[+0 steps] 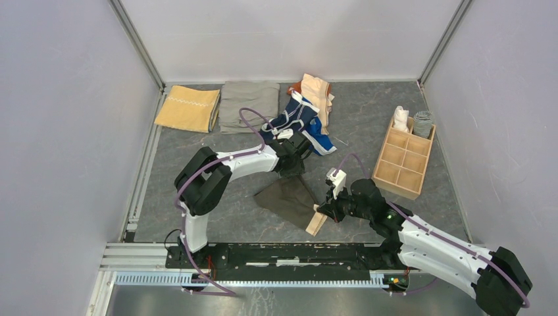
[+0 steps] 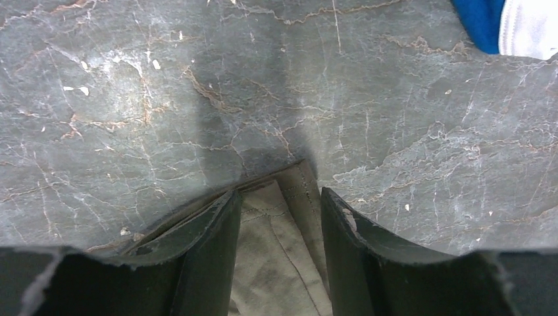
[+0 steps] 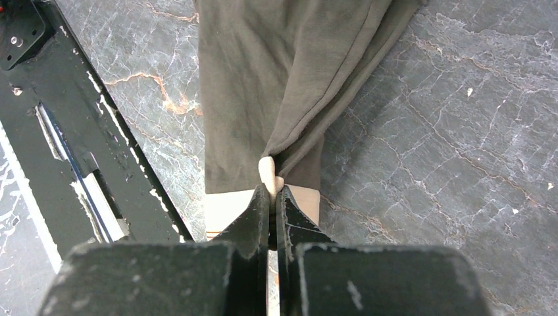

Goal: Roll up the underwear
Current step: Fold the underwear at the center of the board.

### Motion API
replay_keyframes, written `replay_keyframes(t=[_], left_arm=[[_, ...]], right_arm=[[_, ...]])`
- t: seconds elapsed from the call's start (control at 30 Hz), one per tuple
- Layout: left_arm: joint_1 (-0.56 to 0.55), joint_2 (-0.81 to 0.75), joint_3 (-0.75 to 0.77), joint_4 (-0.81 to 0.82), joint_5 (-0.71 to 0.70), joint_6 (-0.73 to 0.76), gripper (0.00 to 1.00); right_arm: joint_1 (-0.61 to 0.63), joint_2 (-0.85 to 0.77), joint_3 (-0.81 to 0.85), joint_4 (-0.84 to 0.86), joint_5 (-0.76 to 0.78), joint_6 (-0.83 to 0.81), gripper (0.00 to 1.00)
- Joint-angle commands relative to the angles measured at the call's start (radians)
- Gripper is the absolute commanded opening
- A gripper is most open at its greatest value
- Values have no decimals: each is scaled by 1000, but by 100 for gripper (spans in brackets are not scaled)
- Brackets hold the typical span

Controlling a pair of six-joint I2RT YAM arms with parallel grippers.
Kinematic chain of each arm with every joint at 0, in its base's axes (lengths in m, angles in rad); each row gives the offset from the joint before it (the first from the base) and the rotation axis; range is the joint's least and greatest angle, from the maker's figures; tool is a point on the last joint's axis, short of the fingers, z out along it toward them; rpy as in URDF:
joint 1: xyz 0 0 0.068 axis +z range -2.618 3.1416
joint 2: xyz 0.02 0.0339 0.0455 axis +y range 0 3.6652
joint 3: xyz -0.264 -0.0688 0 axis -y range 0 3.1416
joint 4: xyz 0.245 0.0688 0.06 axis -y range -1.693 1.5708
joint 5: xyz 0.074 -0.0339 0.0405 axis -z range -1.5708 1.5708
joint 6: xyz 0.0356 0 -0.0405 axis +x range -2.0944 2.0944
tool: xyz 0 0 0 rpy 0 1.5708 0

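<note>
We are clenching our right hand (image 3: pixel 271 194) on the tan waistband (image 3: pixel 227 207) of the dark grey-brown briefs (image 1: pixel 289 197), its two fingers (image 3: pixel 253 217) pressing together with a small fold of the band poking out between the tips. The briefs are lying flat on the grey marbled tabletop (image 1: pixel 197 197), in the middle of its near half. Their waistband end is pointing near and right, just beside the black rail (image 3: pixel 66 131) along the near edge.

Our left hand (image 2: pixel 279 197) is hanging released over the far corner of the same briefs. Its fingers are standing apart, one on each side of the corner with the cloth lying between them, and we cannot tell whether they are touching it.

Farther back, the navy briefs (image 1: pixel 293 118) with white trim are lying in a heap just beyond the left hand. A bright blue piece (image 1: pixel 320 141) is touching them on the right and a peach piece (image 1: pixel 317 92) is lying behind them near the far wall. Left of that heap a folded grey-khaki cloth (image 1: pixel 249 105) and a folded mustard-yellow cloth (image 1: pixel 187 108) are sitting side by side. On the right a wooden divided box (image 1: pixel 403 158) is standing well apart from the briefs, holding a white roll (image 1: pixel 400 118) and a grey roll (image 1: pixel 423 123) in its two far compartments
</note>
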Motion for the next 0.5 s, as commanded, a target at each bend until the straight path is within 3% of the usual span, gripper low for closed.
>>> replay_keyframes(t=[0.0,0.13,0.47], left_arm=[[5,21,-1,28,18,-49,54],[5,28,-23,44,19,-50,49],[5,28,-47,80,38,-32,16]], right_arm=[[2,6,1,45,-1,-13,0],[3,10,-2,46,-4,-11,0],[3,13,-2,46,3,-10,0]])
